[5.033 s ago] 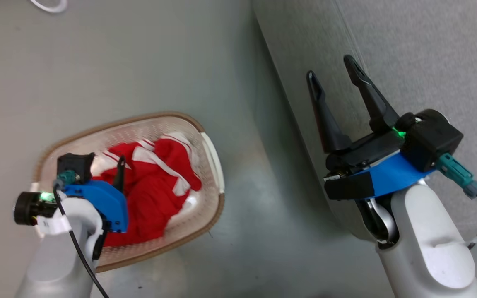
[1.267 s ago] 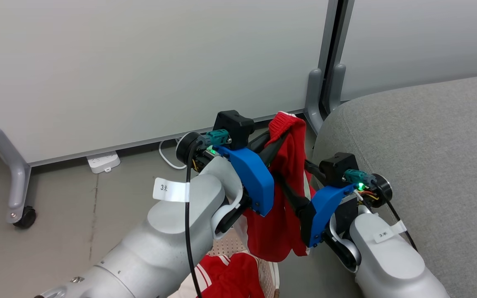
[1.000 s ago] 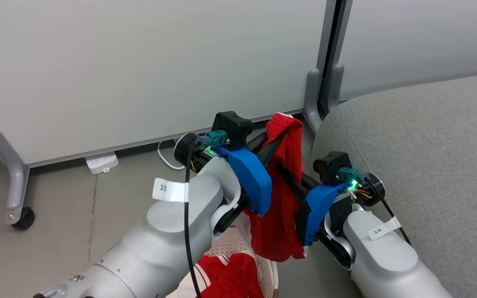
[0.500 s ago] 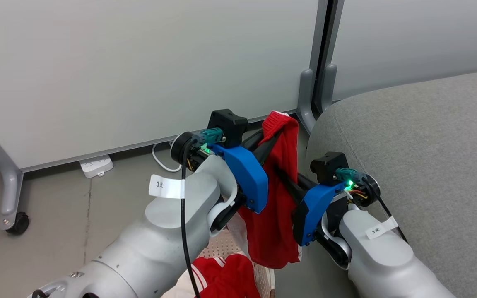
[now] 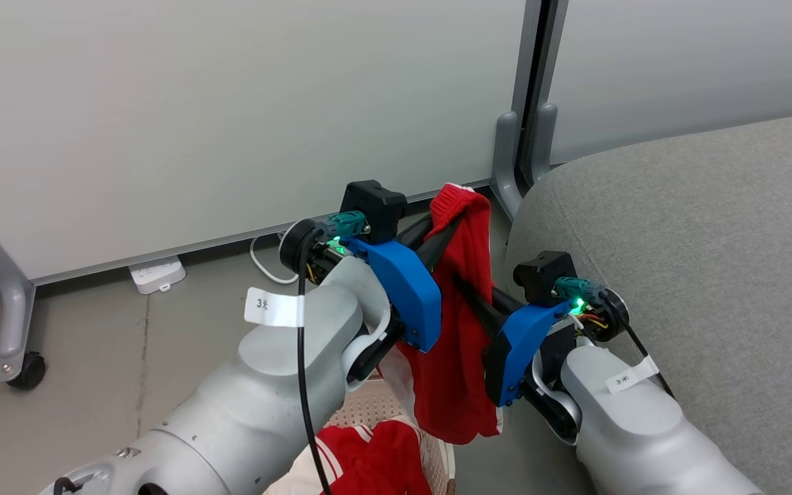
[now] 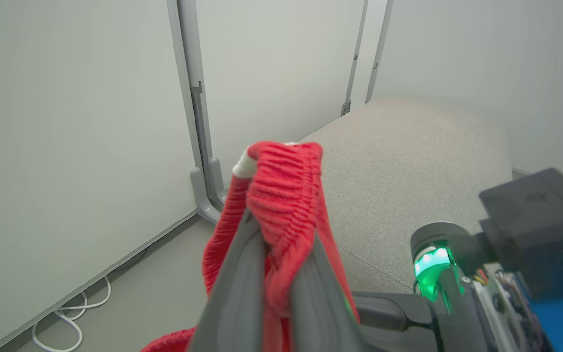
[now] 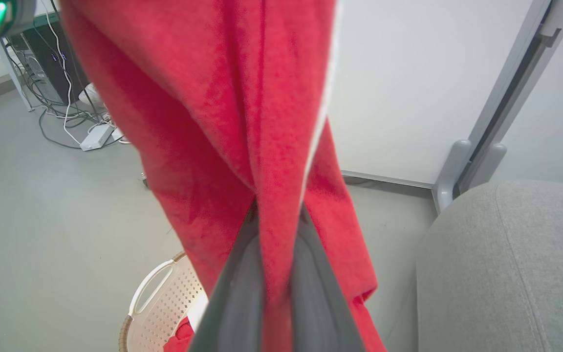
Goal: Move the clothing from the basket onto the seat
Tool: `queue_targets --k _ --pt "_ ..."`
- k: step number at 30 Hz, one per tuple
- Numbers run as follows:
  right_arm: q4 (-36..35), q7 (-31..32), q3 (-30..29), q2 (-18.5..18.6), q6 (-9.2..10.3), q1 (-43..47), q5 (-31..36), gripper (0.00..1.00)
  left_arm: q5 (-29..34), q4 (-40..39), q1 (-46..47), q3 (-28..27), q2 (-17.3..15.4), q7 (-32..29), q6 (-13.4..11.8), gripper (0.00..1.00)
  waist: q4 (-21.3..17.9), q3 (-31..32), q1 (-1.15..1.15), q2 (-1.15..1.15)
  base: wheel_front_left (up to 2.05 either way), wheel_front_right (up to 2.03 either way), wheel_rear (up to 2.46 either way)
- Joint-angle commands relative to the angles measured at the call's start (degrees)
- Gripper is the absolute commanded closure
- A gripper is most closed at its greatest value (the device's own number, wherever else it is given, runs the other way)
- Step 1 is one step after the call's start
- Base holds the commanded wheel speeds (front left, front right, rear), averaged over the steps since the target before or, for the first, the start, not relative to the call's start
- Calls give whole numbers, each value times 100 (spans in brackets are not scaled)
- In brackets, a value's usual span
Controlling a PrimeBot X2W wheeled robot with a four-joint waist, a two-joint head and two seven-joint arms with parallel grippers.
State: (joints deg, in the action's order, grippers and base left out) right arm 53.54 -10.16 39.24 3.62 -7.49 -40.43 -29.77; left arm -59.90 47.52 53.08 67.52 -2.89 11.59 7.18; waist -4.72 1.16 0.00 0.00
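One garment (image 5: 461,357), pinched by left gripper (image 5: 445,230) at top, right gripper (image 5: 466,285) lower; hung high, presumably to clear seat (image 5: 678,227) edge.

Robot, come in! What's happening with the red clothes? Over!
Left gripper and right gripper both shut on one red garment, lifted above the basket. More red clothing left in it. Seat close beside, not reached yet.

Ribbed-knit clothing (image 6: 286,186), matt woven seat (image 5: 678,227)

A red garment (image 5: 461,364) is gripped at its top by the left hand (image 5: 448,230) and lower down by the right hand (image 5: 470,292). The basket (image 5: 374,410) is seen below both hands, the seat (image 5: 678,240) just right of them.
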Motion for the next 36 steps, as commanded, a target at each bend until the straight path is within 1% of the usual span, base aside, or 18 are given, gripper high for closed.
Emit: queue_targets --k 1,8,9,10,11,16,20,22,25,30,32,36 --pt "47 -30 38 -3 -1 -76 -34 100 -33 19 113 17 2 42 -15 100 -1 3 0 0 0 0 0" --pt "151 -93 168 7 -1 -156 -161 100 -115 76 159 71 2 103 -32 100 -1 6 0 0 0 0 0" --pt "162 -105 184 10 -1 -162 -171 100 -117 79 159 74 1 105 -41 74 0 4 0 0 0 0 0" --pt "175 -112 197 13 -1 -166 -185 100 -118 74 165 72 1 131 -58 17 4 -1 0 0 0 0 0" --pt "186 -131 209 17 -1 -169 -205 100 -117 68 159 63 1 156 -75 0 7 -6 0 0 0 0 0" --pt "199 -195 236 38 -1 -251 -242 100 7 119 27 12 -20 295 -66 0 1 -38 0 0 0 0 0" --pt "209 -259 237 88 -1 -303 -282 100 197 -31 -253 -235 -236 361 -60 0 -1 -84 0 0 0 0 0" --pt "204 -291 222 118 -1 -325 -284 100 402 -334 -464 -586 -391 363 -120 0 3 -115 0 0 0 0 0" --pt "195 -324 211 153 -1 -351 -295 100 826 -901 -1023 -1180 -712 365 -222 0 -2 -165 0 0 0 0 0" --pt "153 -368 183 216 -1 -426 -283 100 1623 -1952 -2052 -2156 -1203 367 -323 0 -12 -264 0 0 0 0 0" --pt "134 -392 170 239 -1 -442 -273 100 1904 -2310 -2446 -2504 -1327 366 -368 0 -13 -292 0 0 0 0 0" --pt "110 -417 148 291 -1 -421 -262 100 2471 -2952 -3162 -3104 -1505 363 -356 0 -9 -324 0 0 0 0 0"
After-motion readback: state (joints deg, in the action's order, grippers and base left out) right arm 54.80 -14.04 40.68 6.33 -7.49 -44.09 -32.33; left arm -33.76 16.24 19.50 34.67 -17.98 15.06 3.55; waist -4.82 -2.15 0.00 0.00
